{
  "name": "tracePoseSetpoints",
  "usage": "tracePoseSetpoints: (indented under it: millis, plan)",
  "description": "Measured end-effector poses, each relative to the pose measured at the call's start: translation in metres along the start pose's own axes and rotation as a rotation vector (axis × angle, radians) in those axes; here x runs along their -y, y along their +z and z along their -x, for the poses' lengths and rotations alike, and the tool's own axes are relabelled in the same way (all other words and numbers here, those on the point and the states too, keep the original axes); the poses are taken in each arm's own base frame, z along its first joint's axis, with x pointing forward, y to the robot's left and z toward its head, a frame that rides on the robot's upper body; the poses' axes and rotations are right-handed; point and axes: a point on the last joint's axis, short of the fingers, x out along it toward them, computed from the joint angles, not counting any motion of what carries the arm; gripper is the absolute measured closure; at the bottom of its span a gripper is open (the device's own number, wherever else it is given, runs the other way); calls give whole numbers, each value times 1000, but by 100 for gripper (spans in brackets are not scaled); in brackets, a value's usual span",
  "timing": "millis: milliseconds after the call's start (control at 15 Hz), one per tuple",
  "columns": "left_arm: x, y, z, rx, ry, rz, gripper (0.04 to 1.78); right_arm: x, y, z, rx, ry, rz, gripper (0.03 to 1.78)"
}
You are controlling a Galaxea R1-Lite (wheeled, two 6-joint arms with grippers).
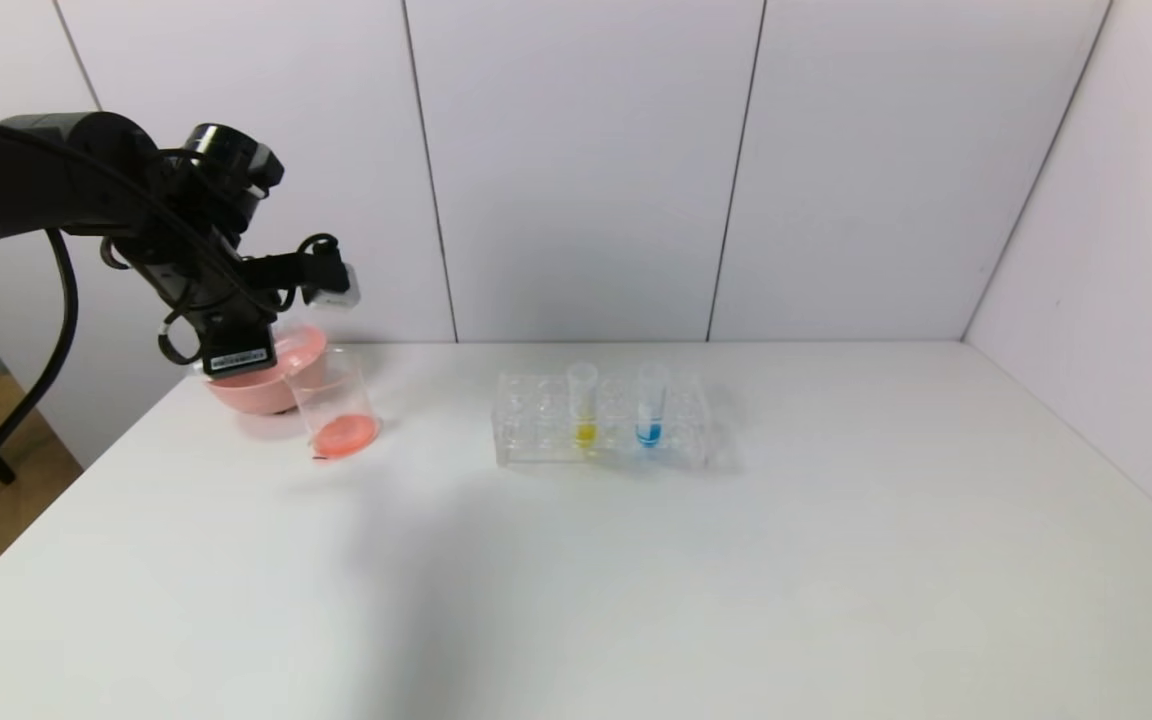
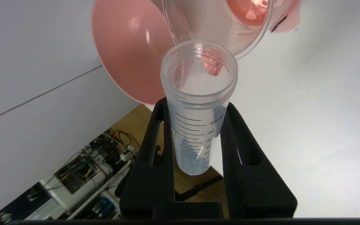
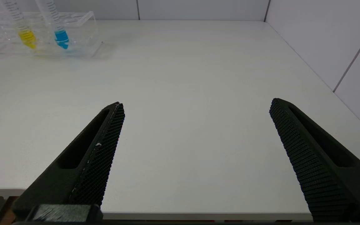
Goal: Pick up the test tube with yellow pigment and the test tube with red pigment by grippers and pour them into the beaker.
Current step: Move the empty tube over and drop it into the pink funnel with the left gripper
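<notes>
Overhead, white table, white panelled walls.

From the head view the left gripper hides behind its own wrist, so the tube in it cannot be seen there. The pink bowl is partly covered by that arm. In the left wrist view, the beaker beyond the fingertips is cut off at the edge.

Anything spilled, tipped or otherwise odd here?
Nothing tipped: the beaker is standing flat, with red liquid pooled at its bottom. No spill shows on the table. The left gripper holds a nearly emptied tube by its body.
</notes>
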Motion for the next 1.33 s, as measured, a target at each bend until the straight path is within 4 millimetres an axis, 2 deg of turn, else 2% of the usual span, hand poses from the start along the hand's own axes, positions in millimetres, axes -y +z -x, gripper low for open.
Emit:
tracePoseSetpoints:
  millis: [600,933,1333]
  plan:
    - [-26,-32,24,319,-39,293,137,0,0,0,0,0,0,11]
    - [-46,-53,29,502,-5,343,137,0,0,0,0,0,0,11]
    - [-56,-56,31,568,38,535,137,0,0,0,0,0,0,11]
